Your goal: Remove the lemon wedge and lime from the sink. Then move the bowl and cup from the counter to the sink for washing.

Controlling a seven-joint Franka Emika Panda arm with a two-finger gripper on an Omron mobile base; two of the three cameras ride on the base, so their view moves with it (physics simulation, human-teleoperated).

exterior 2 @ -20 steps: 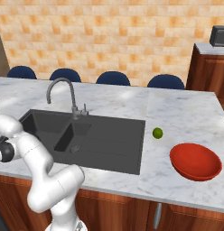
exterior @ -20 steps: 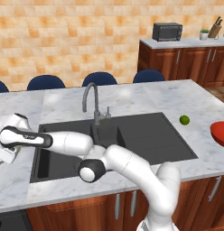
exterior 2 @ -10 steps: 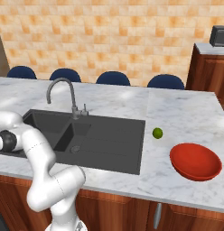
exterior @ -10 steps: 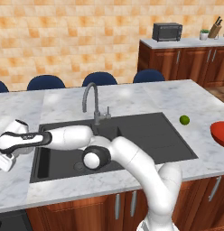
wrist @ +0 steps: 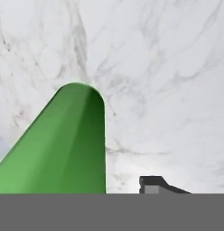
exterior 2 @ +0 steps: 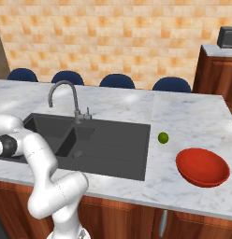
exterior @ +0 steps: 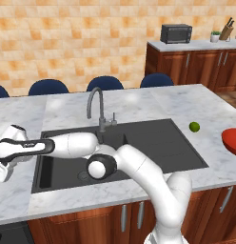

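The lime (exterior: pixel 194 127) rests on the counter (exterior: pixel 186 102) beside the sink (exterior: pixel 153 143).

bright green cup (wrist: pixel 64 144), white-grey veined marble counter (wrist: pixel 168 67), dark grey sink (exterior: pixel 153 143), red bowl (exterior 2: pixel 202 167), yellow-green lime (exterior 2: pixel 163 137)

bright even rendered light, soft faint shadows, no glare; hand view slightly blurred.

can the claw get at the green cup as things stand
Probably yes. In the hand view the cup looms right next to the one visible finger, on bare marble counter with nothing between them. Whether the claw already grips it can't be told.
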